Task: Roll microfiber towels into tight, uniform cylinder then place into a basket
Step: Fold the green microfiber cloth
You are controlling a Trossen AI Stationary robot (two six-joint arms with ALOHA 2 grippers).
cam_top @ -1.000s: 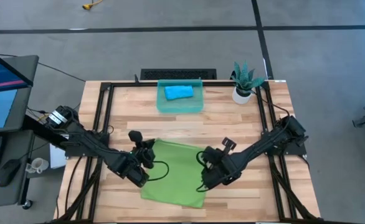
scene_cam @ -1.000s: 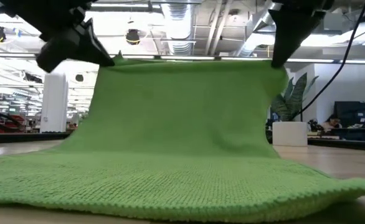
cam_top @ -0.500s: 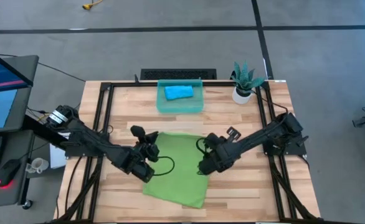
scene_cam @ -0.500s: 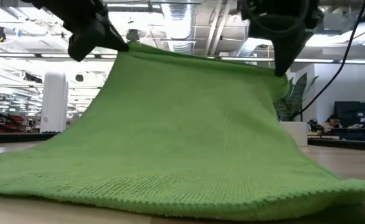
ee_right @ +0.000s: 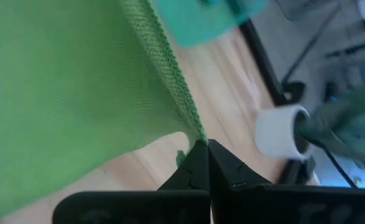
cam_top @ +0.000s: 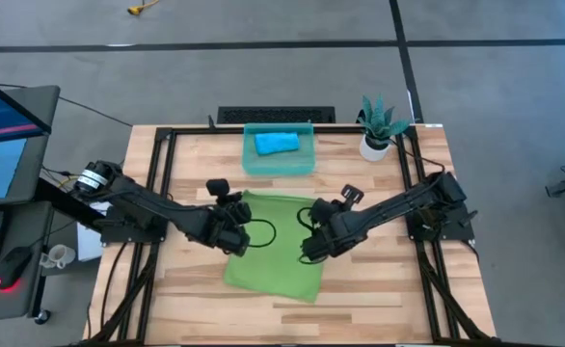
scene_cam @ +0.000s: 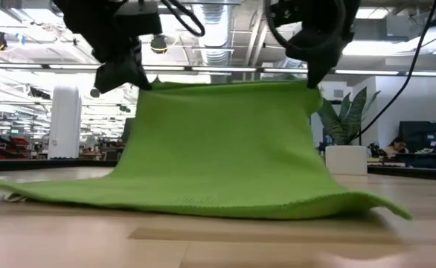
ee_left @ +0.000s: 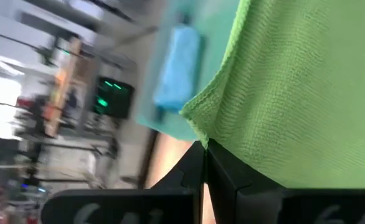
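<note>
Both claws have carried the lime-green microfiber cloth towel (cam_top: 278, 253) farther from the near counter edge, toward the back. Left claw (cam_top: 236, 234) pinches one raised corner; right claw (cam_top: 309, 242) pinches the other. Its free end trails on the wooden counter (cam_top: 379, 299). Behind it, the sky-blue towel (cam_top: 276, 144) already lies in the translucent teal plastic basket (cam_top: 307, 160). Judging by this, the green towel is yet to be rolled. Bare counter lies either side; a white potted plant (cam_top: 376, 128) stands right of the basket.

A wooden table (cam_top: 379, 183) fills the frame's centre. On it rest a teal basket (cam_top: 279, 162) and potted plant (cam_top: 376, 127) at top. A green towel's (cam_top: 275, 268) lower edge lies below centre.
</note>
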